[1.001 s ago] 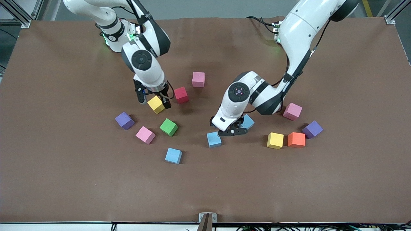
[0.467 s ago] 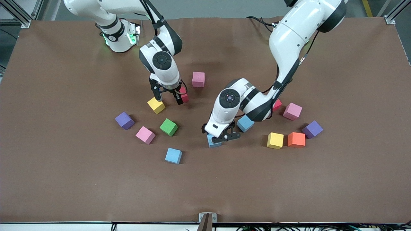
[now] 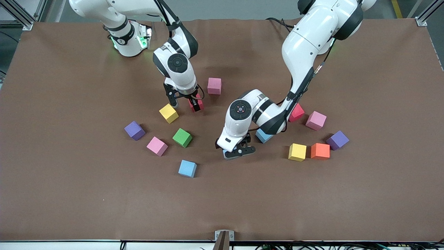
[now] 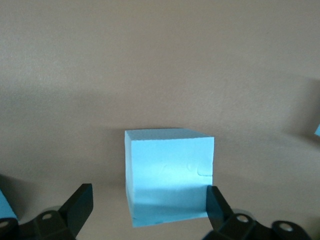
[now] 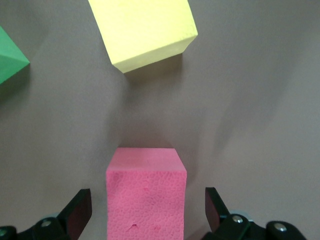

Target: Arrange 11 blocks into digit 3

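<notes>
Blocks [image 3: 187, 168] scattered, matte foam; left gripper [image 3: 236, 151], right gripper [image 3: 184, 103] both released.

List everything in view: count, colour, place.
Red foam cubes: 2, red, one between right gripper's fingers, one beside left arm.
Pink foam cubes: 3, pink, scattered.
Light blue foam cubes: 3, light blue, one between left gripper's fingers.
Yellow foam cubes: 2, yellow, one toward each end.
Green foam cube: 1, green, mid-table.
Orange foam cube: 1, orange, beside a yellow.
Purple foam cubes: 2, purple, one toward each end.
Table: 1, brown.
Right gripper: open.
Left gripper: open.
</notes>
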